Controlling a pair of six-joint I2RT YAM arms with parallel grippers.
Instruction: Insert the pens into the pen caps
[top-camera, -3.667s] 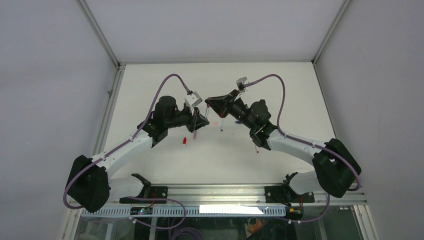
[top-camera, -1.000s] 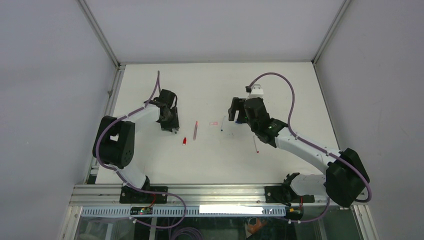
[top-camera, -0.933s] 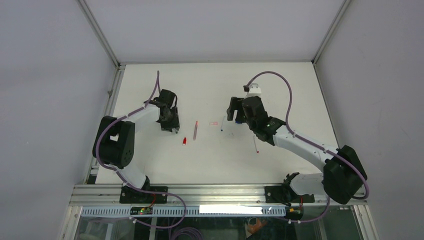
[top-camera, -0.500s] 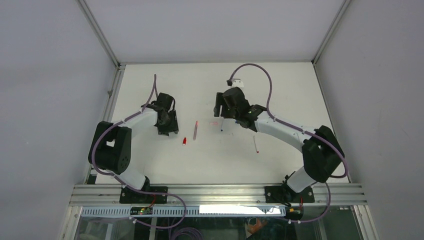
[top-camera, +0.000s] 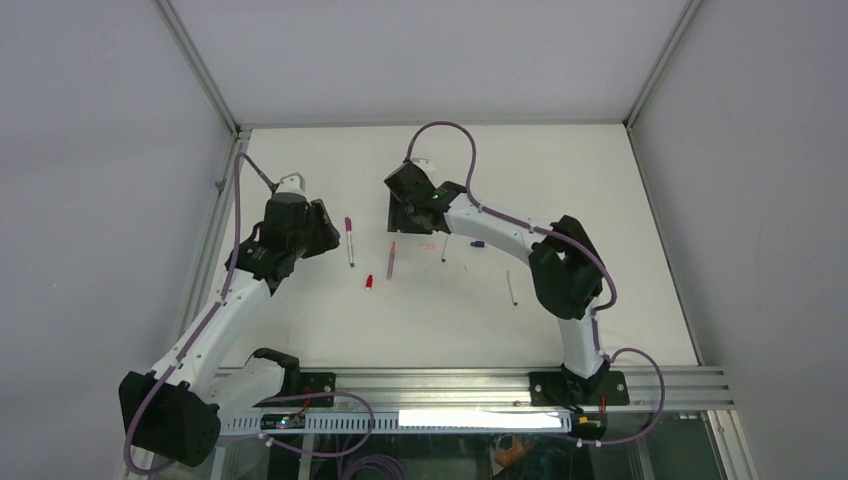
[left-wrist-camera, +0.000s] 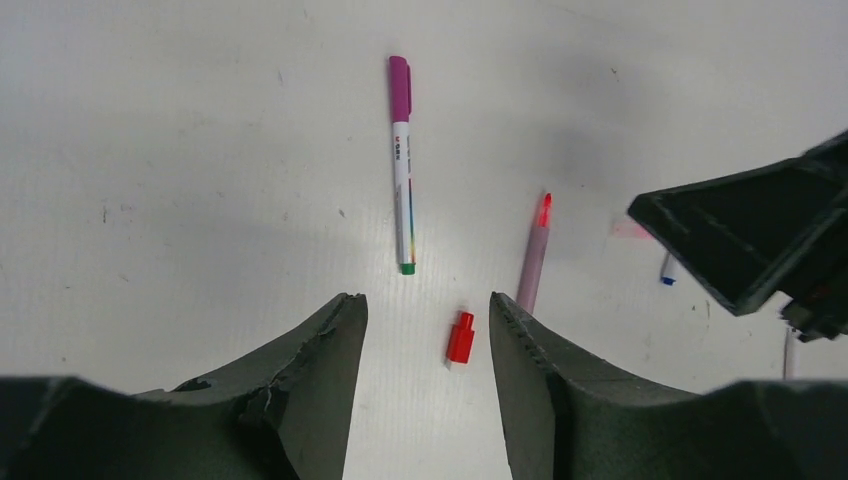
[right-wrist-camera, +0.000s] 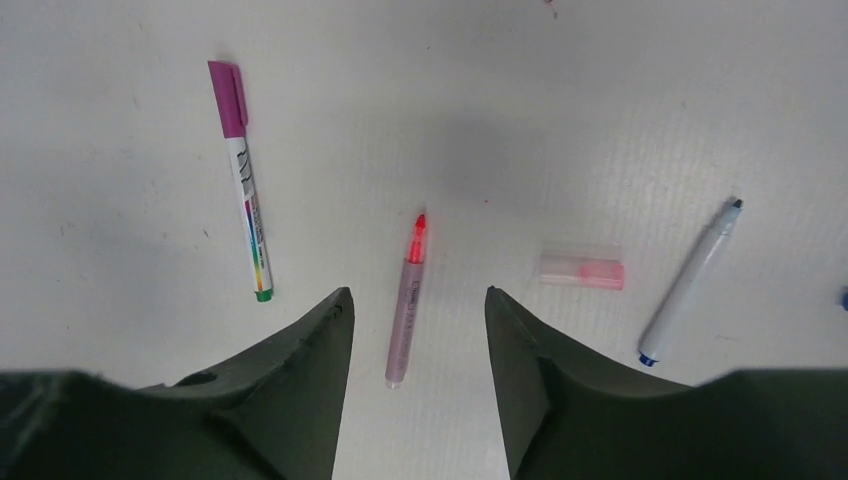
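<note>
Both grippers are open and empty. My left gripper (left-wrist-camera: 424, 300) (top-camera: 322, 236) hovers over the table with a tiny red cap (left-wrist-camera: 460, 337) (top-camera: 368, 282) lying well away from its fingers. A white pen with a magenta cap on it (left-wrist-camera: 403, 165) (top-camera: 349, 242) lies just beyond. My right gripper (right-wrist-camera: 418, 292) (top-camera: 402, 222) hovers over a pale pink pen with a bare red tip (right-wrist-camera: 405, 305) (top-camera: 390, 260), which lies between its fingers. To the right lie a pale pink cap (right-wrist-camera: 582, 270) (top-camera: 428, 246) and a white pen with a blue tip (right-wrist-camera: 690, 285) (top-camera: 444, 248).
A blue cap (top-camera: 478, 243) and a thin red-pink pen (top-camera: 512, 288) lie further right on the white table (top-camera: 560, 180). The right gripper's body (left-wrist-camera: 750, 235) shows at the right of the left wrist view. Metal frame rails border the table.
My left gripper has drawn back to the left, and the magenta-capped pen now lies in the open where it was. My right gripper has swung left from the blue-tipped pen to over the pink pen.
</note>
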